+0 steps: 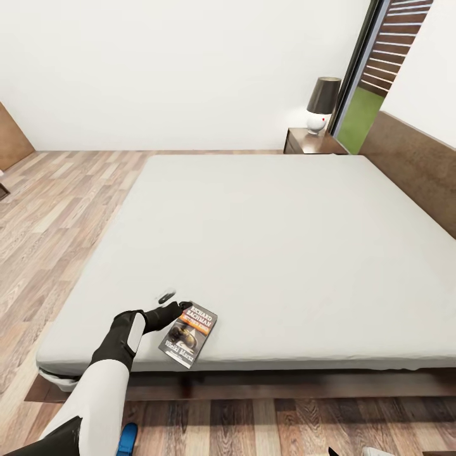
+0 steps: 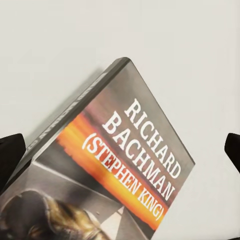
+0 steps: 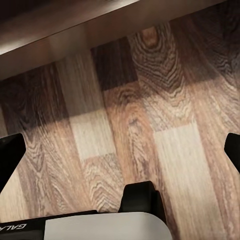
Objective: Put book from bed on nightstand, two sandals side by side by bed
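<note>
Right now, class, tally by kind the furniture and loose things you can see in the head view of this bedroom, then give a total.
Bed: 1
Nightstand: 1
Table lamp: 1
Book: 1
Blue sandal, partly in view at the picture's lower edge: 1
Total: 5

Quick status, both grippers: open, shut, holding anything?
Left gripper: open, fingers either side of the book on the bed, not clamped.
Right gripper: open, empty, over wood floor.
</note>
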{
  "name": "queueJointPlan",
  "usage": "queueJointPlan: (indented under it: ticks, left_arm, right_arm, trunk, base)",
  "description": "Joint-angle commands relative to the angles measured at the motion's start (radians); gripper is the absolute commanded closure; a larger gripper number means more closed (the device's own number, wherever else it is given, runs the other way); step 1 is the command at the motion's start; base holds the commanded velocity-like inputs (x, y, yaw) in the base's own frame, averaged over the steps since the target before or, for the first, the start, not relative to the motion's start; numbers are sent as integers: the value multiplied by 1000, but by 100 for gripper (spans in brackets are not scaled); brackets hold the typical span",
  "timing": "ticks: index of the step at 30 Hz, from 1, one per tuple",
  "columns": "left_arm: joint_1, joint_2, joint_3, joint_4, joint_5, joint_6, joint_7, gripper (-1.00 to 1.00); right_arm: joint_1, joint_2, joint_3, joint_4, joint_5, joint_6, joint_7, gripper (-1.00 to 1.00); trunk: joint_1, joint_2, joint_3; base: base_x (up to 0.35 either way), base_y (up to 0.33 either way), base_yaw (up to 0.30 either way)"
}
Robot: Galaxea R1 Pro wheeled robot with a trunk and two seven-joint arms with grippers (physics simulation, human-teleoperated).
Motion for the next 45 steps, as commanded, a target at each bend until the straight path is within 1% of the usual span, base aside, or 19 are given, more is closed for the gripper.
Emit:
queueJointPlan:
  ticks: [1,2,7,20,28,45]
  left_arm:
    - [-1,-1,7,-1,-1,7,-5,-100]
    - [-1,-1,7,-1,-1,7,-5,-100]
    - [-1,-1,7,-1,-1,7,-5,-100]
    - [-1,-1,7,-1,-1,7,-5,-100]
    - [-1,-1,8,-1,-1,7,-5,-100]
    - [-1,-1,8,-1,-1,7,-5,-100]
  right_arm:
    - [-1,0,8,1,-10,-3,4,-100]
    - [-1,0,8,1,-10,-3,4,-100]
    - [-1,0,8,1,-10,-3,4,-100]
    - [-1,0,8,1,-10,-3,4,-100]
    - [-1,0,8,1,-10,-3,4,-100]
    - [-1,0,8,1,-10,-3,4,-100]
  trunk:
    - [0,0,-1]
    - [0,0,-1]
    - [19,-35,-16]
    - [19,-35,-16]
    - [19,-35,-16]
    - [19,-35,-16]
  base:
    - [0,0,0]
    - [0,0,0]
    - [0,0,0]
    - [0,-1,0]
    - [0,-125,0]
    - [0,-4,0]
